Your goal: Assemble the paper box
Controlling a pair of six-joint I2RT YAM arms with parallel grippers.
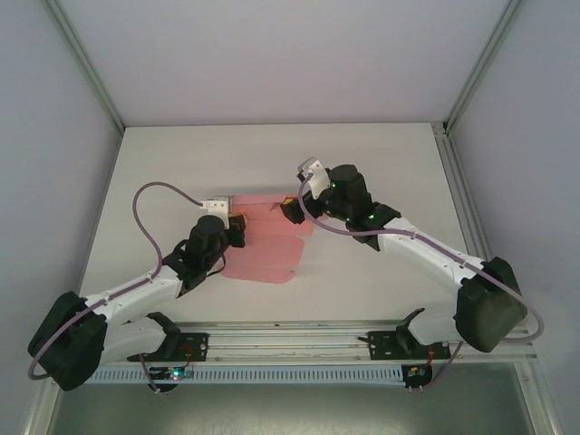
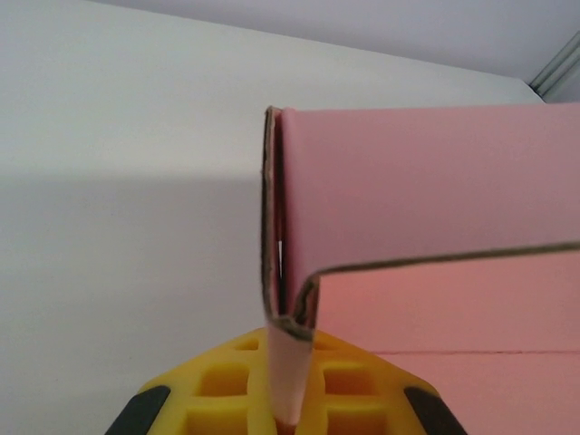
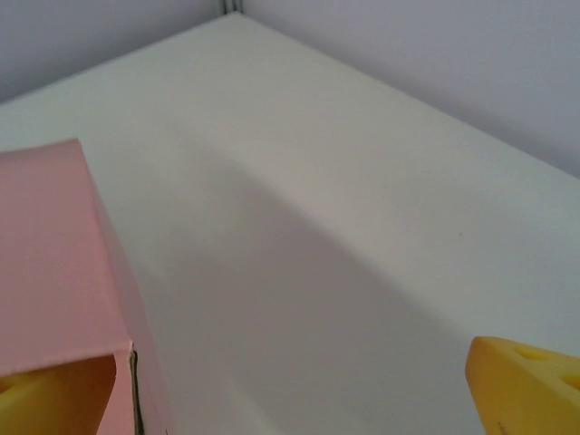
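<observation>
Left gripper [image 2: 288, 397] up close: yellow fingers [image 2: 227, 385] clamped tight on a folded edge of the pink box [image 2: 426, 190], card doubled over just above them; box sits mid-table [image 1: 381, 163], one panel standing up on the far side, the rest lying flat toward the arms; right gripper [image 1: 292, 209] at the box's far right corner, jaws spread wide, gripping nothing; one finger [image 3: 530, 385] well clear of the card, the other right against a raised pink panel.

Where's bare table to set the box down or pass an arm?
Bare: the far half of the table, between the back wall and the paper box; also the near strip in front of it. Crowded: the middle, where the left gripper pinches the box and the right gripper stands open at its edge.
</observation>
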